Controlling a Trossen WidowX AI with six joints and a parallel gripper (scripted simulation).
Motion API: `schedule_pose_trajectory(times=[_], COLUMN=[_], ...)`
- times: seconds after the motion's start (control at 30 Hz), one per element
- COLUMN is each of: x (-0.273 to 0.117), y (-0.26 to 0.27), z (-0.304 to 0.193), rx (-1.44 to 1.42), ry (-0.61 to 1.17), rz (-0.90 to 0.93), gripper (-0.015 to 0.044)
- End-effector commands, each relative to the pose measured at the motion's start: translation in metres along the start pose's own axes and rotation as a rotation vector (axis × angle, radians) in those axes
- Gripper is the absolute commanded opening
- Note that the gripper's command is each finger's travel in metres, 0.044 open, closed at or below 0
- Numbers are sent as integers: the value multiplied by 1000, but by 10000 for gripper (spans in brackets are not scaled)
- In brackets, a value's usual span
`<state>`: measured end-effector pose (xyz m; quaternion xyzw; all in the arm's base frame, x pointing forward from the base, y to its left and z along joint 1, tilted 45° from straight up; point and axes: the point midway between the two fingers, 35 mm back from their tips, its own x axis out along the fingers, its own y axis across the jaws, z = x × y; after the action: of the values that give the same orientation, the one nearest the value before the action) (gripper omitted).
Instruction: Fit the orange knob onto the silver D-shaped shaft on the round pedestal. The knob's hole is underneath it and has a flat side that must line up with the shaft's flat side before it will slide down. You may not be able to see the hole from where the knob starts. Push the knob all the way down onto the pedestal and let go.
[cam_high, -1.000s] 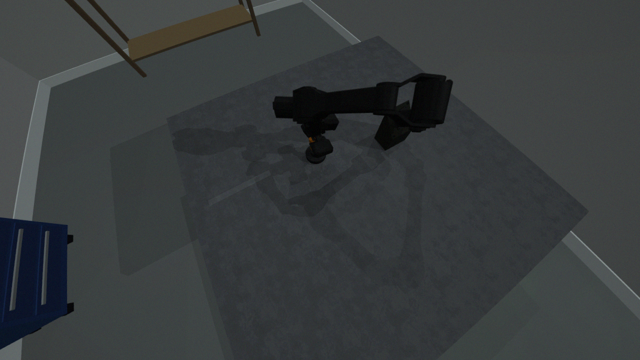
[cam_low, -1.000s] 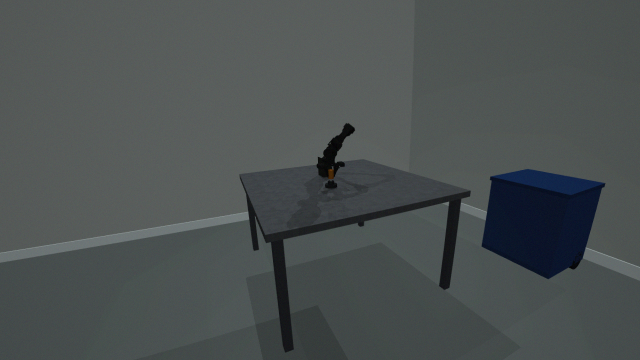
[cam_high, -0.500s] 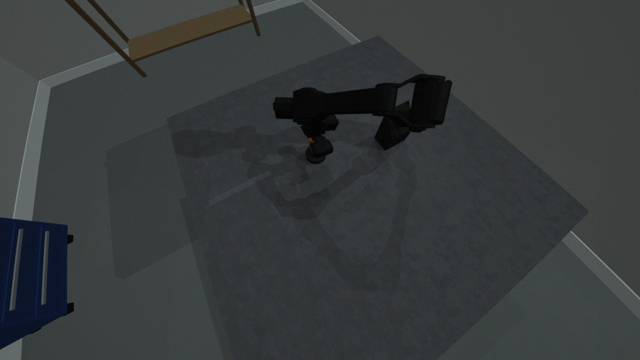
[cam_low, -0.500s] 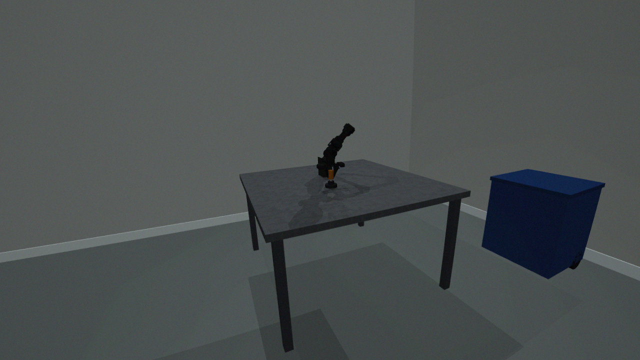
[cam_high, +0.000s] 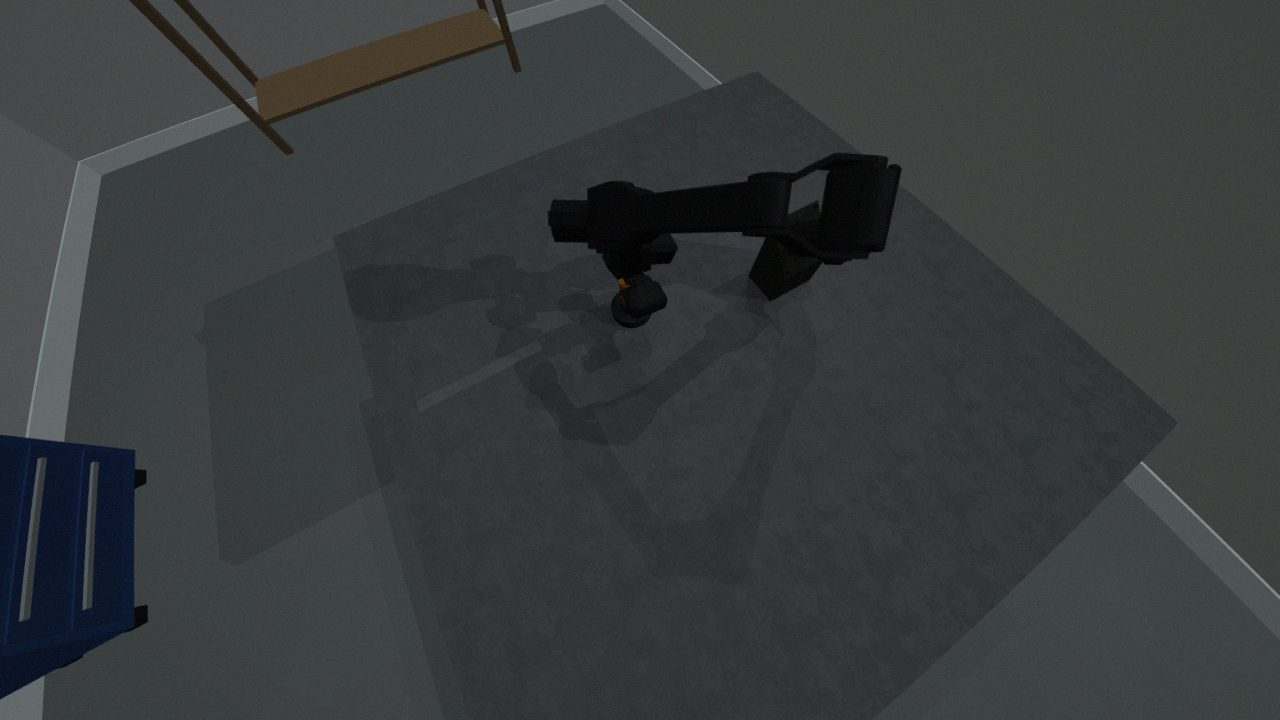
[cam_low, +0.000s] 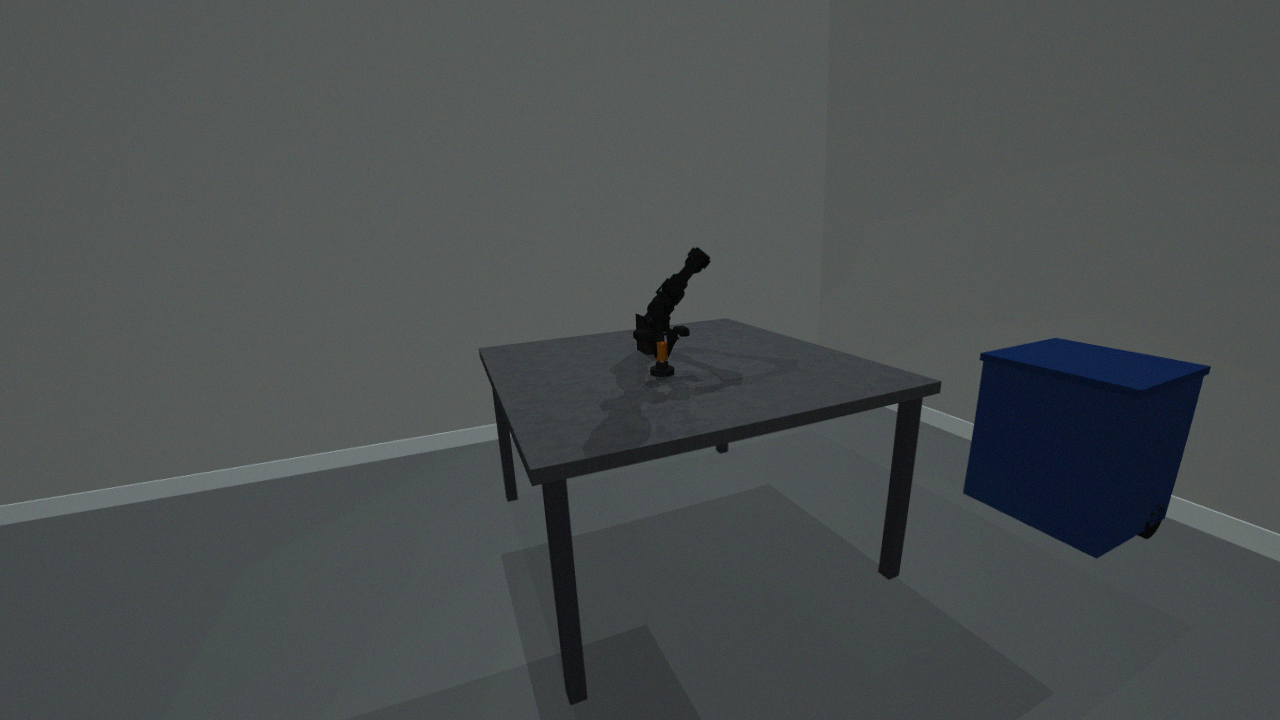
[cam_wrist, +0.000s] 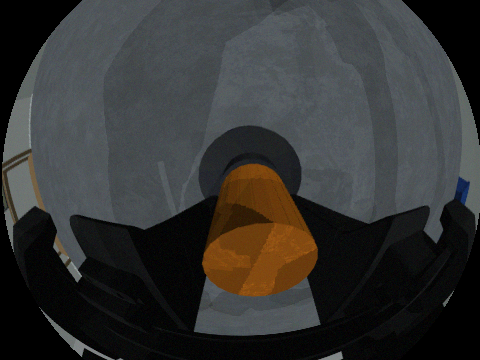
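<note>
The orange knob (cam_high: 623, 283) (cam_low: 662, 351) (cam_wrist: 260, 260) is an upright cylinder. My gripper (cam_high: 637, 288) (cam_low: 663, 343) (cam_wrist: 254, 203) is shut on it, with a dark finger on each side in the wrist view. The dark round pedestal (cam_high: 628, 320) (cam_low: 662, 371) (cam_wrist: 215, 155) stands on the table straight below the knob. In the exterior view the knob's lower end meets the pedestal's narrower upper part, with no gap that I can make out. The silver shaft and the knob's hole are hidden. I cannot tell how the flat sides are turned or whether the knob is fully down.
The grey table (cam_high: 805, 465) (cam_low: 537, 402) carries the arm and its base, and shadows cross its top. A blue bin (cam_low: 1074, 438) stands on the floor beyond the table. A wooden shelf (cam_high: 384, 62) is at the back left in the top view.
</note>
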<state>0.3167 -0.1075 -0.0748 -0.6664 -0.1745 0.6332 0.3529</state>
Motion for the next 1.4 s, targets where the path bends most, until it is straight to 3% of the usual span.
schedule_pose_trajectory(times=[0.0,0.4,0.97,1.17,1.37], x=[3,7,7,4,-86], y=[0,0,0,0,1], z=[0,0,0,-1,0], rx=[5,0,0,0,2], ry=[5,1,1,1,1], rz=[-5,-1,-1,0,4], gripper=[0,0,440,440,440])
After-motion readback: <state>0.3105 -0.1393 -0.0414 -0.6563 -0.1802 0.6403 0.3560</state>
